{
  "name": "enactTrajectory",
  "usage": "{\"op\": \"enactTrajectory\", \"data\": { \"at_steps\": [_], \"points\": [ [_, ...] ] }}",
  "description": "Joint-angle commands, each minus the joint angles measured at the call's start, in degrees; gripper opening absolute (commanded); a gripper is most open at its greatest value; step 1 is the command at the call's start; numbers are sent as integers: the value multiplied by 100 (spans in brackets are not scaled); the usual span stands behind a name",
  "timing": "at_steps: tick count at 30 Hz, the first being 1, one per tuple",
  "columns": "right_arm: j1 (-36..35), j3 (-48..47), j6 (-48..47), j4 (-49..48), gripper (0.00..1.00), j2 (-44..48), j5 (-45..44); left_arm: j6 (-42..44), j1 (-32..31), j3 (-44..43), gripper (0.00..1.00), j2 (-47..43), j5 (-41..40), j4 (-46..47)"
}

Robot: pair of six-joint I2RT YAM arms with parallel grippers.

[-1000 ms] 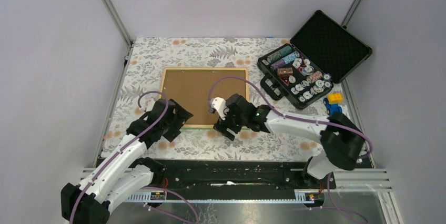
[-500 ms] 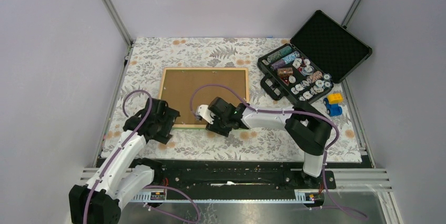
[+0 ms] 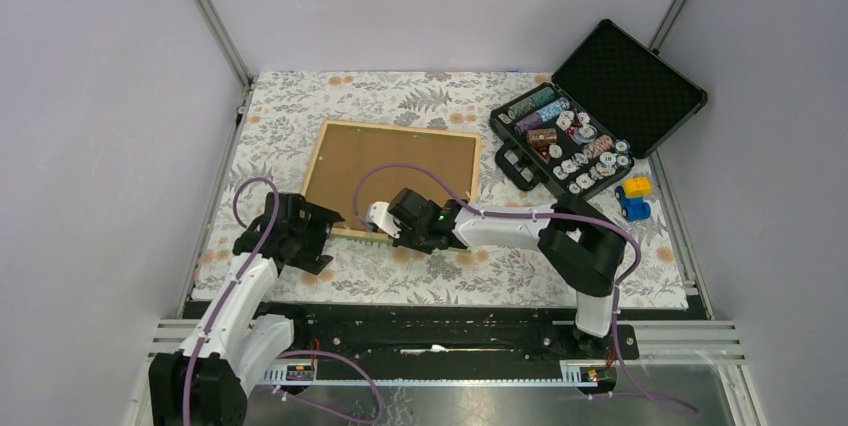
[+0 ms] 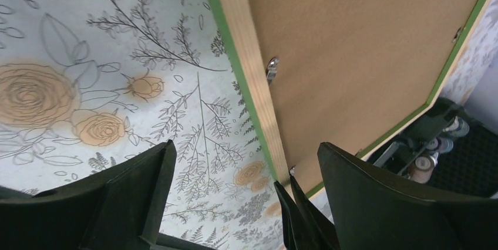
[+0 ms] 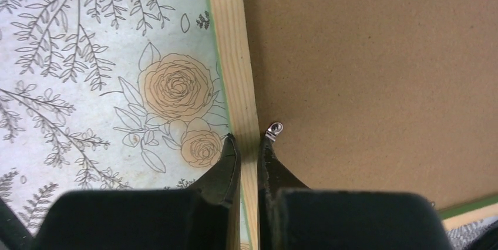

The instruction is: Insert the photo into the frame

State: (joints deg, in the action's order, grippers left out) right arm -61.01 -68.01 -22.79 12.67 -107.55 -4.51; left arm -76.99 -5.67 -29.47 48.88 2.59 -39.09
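Right tool (image 5: 246, 144): I see it pinching the frame (image 5: 238, 56) by its near rail.
Left tool (image 4: 245, 147): gaping, empty.
Risk: thin pinch may slip, dropping frame on bench (image 3: 620, 256).

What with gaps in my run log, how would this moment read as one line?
right hand: shut on frame rail | left hand: open, by frame corner | frame: back up | backing: in frame | photo: not seen

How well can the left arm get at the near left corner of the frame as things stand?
Probably yes. The left gripper is open and hangs right by that corner of the frame, nothing between them. The right gripper pinches the near rim further along and should not block it.
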Motion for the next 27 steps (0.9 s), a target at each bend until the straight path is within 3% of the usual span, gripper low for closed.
{"op": "enactTrajectory", "data": {
  "at_steps": [1, 6, 12, 15, 27],
  "points": [
    [15, -283, 564, -106, 0, 578, 98, 371, 92, 240, 99, 41, 913, 919],
    [109, -453, 1033, -73, 0, 719, 436, 671, 127, 728, 99, -74, 1967, 2327],
    [204, -461, 1348, -125, 0, 941, 794, -156, 152, 1803, 99, -438, 2558, 4695],
    [249, -495, 1506, -183, 0, 1005, 912, -433, 154, 2031, 99, -377, 2656, 5413],
    [375, -569, 1943, -336, 0, 1180, 1071, -455, 163, 1994, 84, 342, 2785, 6449]
  ]
}}
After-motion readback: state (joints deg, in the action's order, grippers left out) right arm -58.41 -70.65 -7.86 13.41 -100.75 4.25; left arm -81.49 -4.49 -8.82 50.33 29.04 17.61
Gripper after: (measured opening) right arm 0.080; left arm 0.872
